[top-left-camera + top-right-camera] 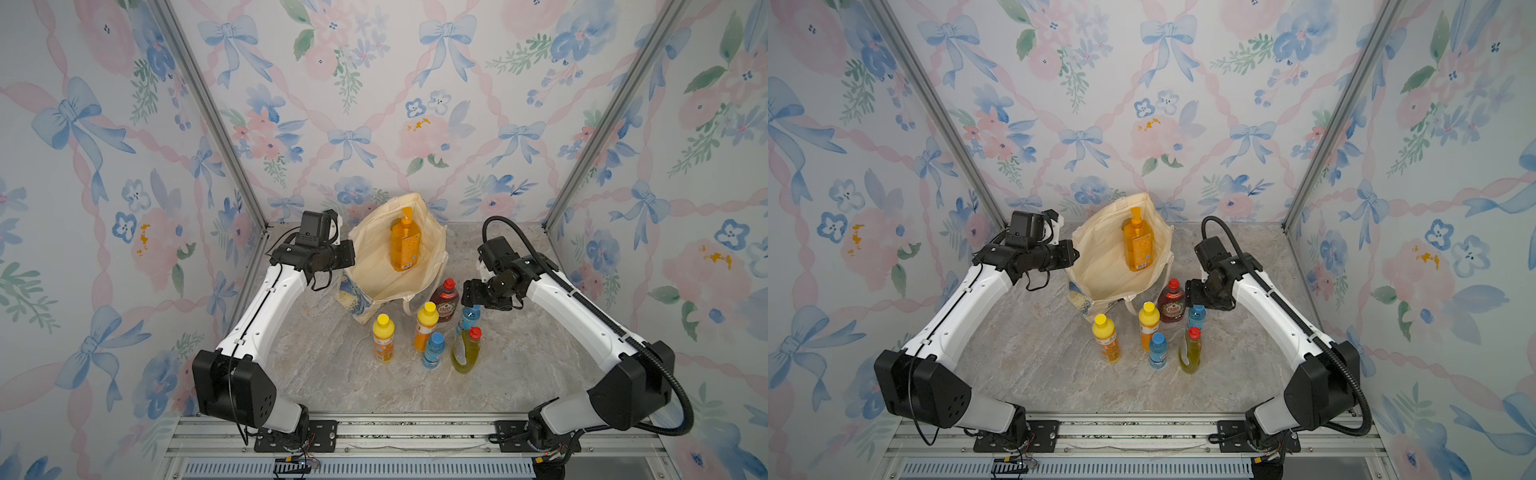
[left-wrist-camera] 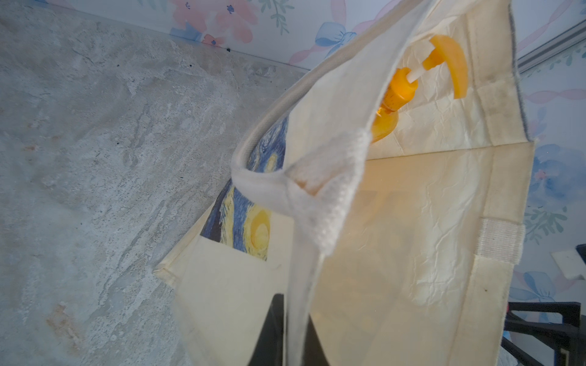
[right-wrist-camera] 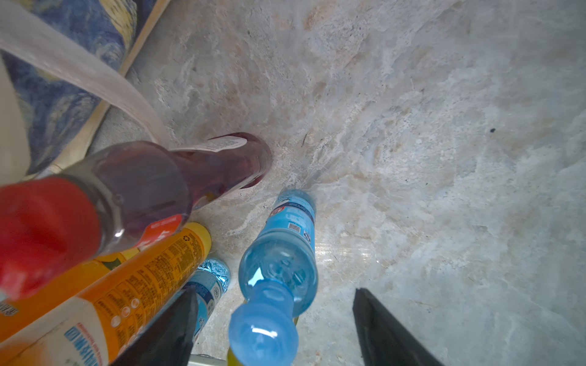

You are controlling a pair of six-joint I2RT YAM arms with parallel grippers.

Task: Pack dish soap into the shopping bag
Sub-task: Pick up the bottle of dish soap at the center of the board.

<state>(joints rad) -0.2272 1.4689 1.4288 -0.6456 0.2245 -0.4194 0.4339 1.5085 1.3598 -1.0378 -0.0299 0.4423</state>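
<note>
Wallpaper (image 1: 374, 104) of flowers and blue bows walls in the grey marbled surface (image 1: 332, 382). Only the left wrist view shows us the left gripper (image 2: 293, 320) clamped tight on a cream strap (image 2: 266, 187) of the shopping bag (image 1: 370, 262). Only the right wrist view shows the right gripper (image 3: 274, 294) spread wide, holding nothing, a small blue bottle (image 3: 279, 260) seen between its jaws. Inside the bag stands 1 orange pump bottle (image 1: 404, 245); 6 bottles (image 1: 382, 340) stand just in front of the bag.

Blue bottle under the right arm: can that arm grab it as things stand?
Probably yes. The right gripper hangs open right over the blue bottle, nothing between them; the dark-red bottle stands close beside but apart.
</note>
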